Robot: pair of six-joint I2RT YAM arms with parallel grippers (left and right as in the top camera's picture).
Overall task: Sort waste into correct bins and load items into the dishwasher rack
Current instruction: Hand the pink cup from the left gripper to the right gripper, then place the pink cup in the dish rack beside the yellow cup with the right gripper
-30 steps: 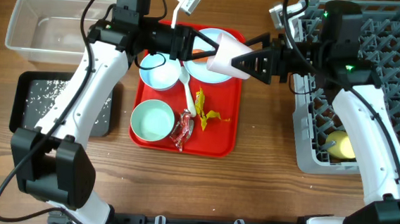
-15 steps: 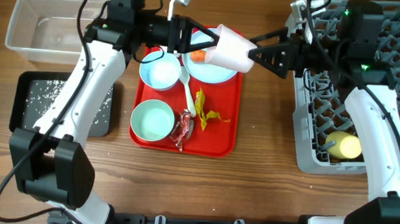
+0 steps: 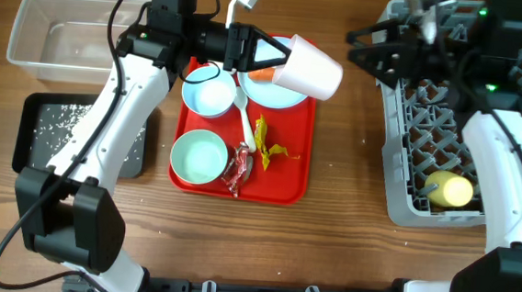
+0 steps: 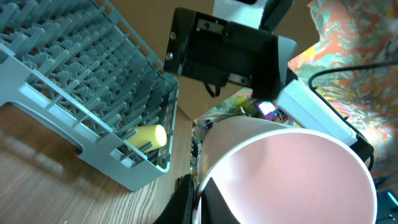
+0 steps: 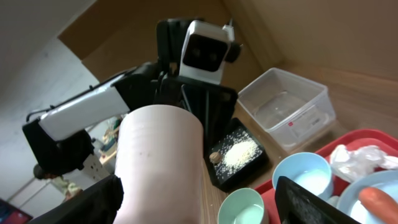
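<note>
The left gripper (image 3: 260,56) clamps the rim of the small pink plastic cup (image 3: 308,68), holding it sideways over a corner of the flat red tray (image 3: 286,183), base toward the wide-open, empty right gripper (image 3: 364,48) beside the grey lattice rack (image 3: 408,179), seemingly for a handover.

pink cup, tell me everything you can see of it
The pink cup is a small, plain tumbler, pale pink, smooth and matte like plastic, and empty inside. It hangs in the air tilted onto its side, over the far right corner of the red tray in the overhead view. Its mouth faces the left claw, which is shut on its rim. Nothing else touches it.
</note>
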